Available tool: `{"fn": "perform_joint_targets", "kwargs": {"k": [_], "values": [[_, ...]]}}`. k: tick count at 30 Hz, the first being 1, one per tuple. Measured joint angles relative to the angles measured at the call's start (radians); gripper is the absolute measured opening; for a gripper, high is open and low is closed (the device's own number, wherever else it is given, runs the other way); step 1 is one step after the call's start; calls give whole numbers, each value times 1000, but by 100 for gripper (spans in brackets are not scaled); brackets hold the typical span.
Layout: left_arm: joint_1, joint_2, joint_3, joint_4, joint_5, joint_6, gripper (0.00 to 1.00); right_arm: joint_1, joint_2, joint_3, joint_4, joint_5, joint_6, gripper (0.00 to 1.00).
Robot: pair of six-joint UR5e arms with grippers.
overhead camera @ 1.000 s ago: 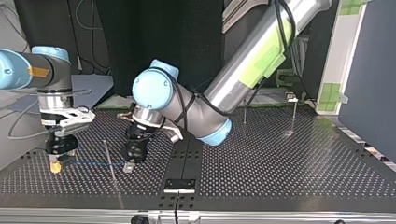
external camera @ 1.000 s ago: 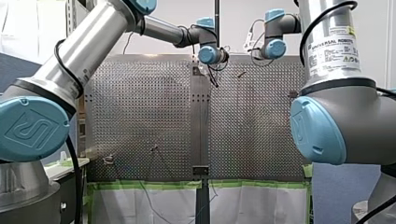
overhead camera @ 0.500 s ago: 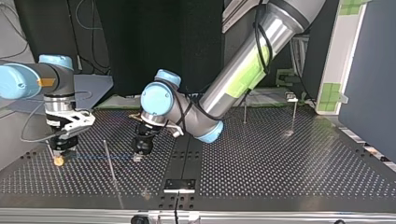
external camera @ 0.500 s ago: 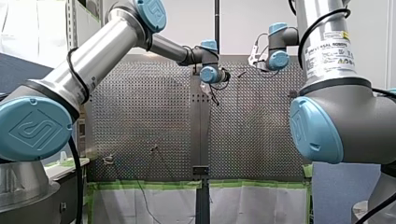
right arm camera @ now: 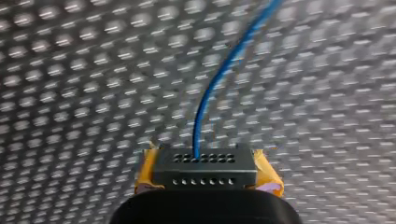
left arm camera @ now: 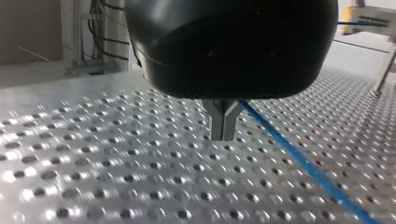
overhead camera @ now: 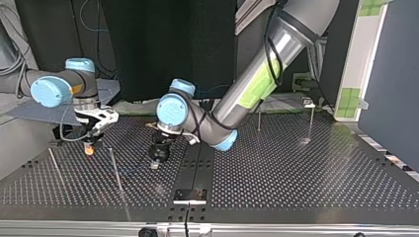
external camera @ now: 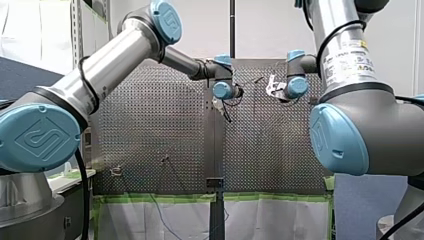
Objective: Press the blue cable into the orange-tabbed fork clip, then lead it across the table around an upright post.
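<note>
Metal tabletop (overhead camera: 296, 173), dotted all over with holes, fills the lower half of the top view. Nearest, at bottom centre, lies a small black plate (overhead camera: 189, 195). To its left a thin rod (overhead camera: 118, 177) slants across the lower left of the frame. Just beyond, left of centre, my left gripper (overhead camera: 157, 162) points down at the table. Its wrist view shows the metal fingers (left arm camera: 219, 122) pressed together, with the blue cable (left arm camera: 299, 158) coming out beside them and trailing over the holes, so it appears pinched there. Farther back, at middle left, my right gripper (overhead camera: 89, 147) hangs low over the table. In its wrist view the yellow pads (right arm camera: 145, 172) sit on either side of a dark block with holes, and the cable runs ahead from the block in a soft curve. Farthest, at upper right, stand a slim upright post (overhead camera: 259, 117) and a second post (overhead camera: 311, 116). The orange-tabbed fork clip cannot be picked out. The cable looks light, thin and limp, probably smooth enough to slip, and unlikely to keep a shape by itself. It is best held close on either side of the stretch being seated, gently taut, firmly but without crushing.
</note>
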Motion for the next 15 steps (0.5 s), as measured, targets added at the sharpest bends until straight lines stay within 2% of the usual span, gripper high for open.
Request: {"fn": "perform_joint_targets", "kwargs": {"k": [1,2,3,4,5,6,7,9,10,11,15], "values": [[1,-2,0,-1,-2,4,0,0,9,4,-1,1,-4,0],[1,-4,0,-3,-6,9,9,1,21,10,-4,4,-10,0],[2,-5,0,-6,-12,15,28,1,29,14,-7,6,-14,0],[2,-6,0,-10,-17,20,28,2,36,18,-11,8,-16,0],[2,-6,0,-14,-21,25,40,2,43,24,-16,10,-19,0],[3,-7,0,-21,-26,33,60,3,49,29,-21,13,-19,0],[3,-7,0,-26,-30,40,60,3,54,35,-26,15,-20,0],[4,-7,0,-38,-41,54,84,3,63,50,-42,19,-21,0],[5,-7,0,-43,-46,61,84,3,65,59,-50,20,-21,0],[5,-7,0,-48,-53,68,98,3,68,70,-62,21,-22,0],[6,-7,0,-69,-90,94,98,2,84,113,-104,22,-29,0]]}}
